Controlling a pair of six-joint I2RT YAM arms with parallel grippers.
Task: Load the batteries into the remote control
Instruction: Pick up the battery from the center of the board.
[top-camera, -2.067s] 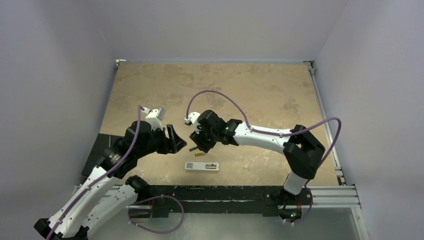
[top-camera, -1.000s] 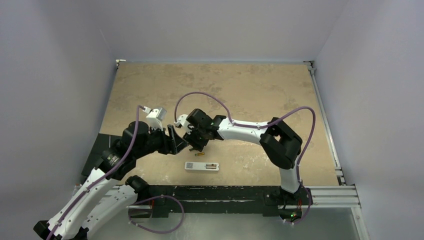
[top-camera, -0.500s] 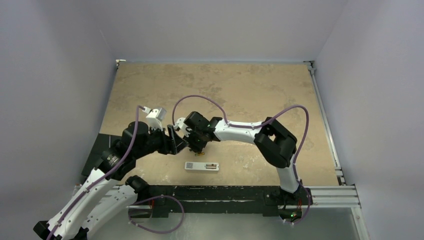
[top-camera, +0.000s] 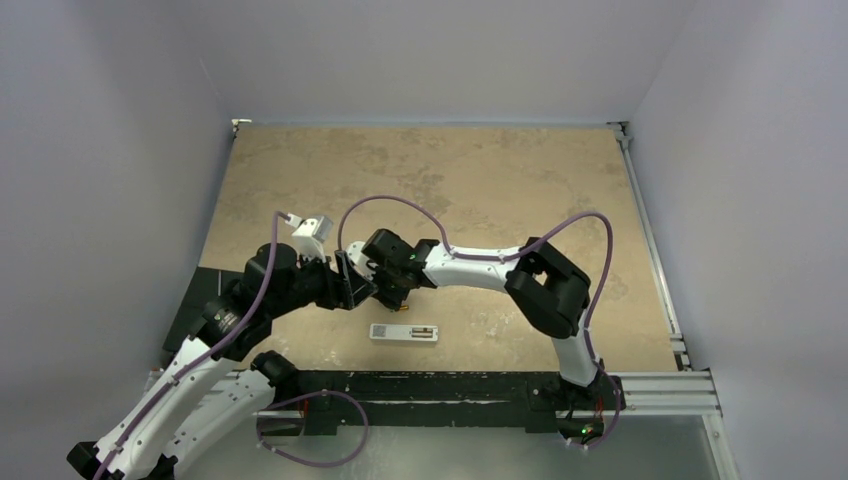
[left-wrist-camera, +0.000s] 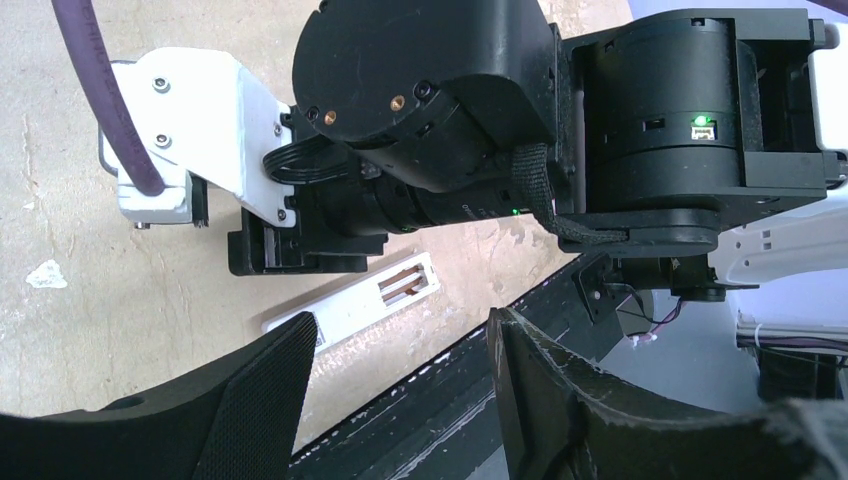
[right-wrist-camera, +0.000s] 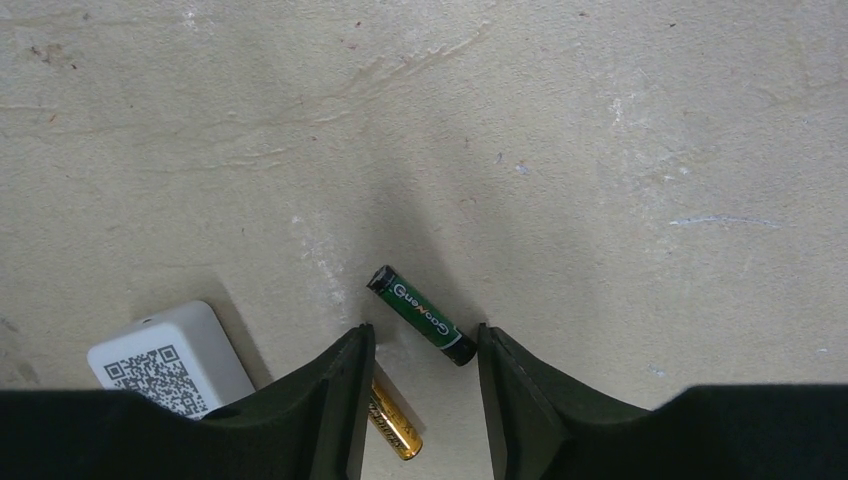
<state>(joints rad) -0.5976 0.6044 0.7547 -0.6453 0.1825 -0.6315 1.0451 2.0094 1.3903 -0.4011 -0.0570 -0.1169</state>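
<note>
Straddling green battery (right-wrist-camera: 420, 315), right gripper (right-wrist-camera: 422, 342) — jaws apart

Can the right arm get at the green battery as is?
Probably yes: the green battery lies uncovered on the table, one end between the right gripper's open fingers; the gold battery sits close by.
</note>
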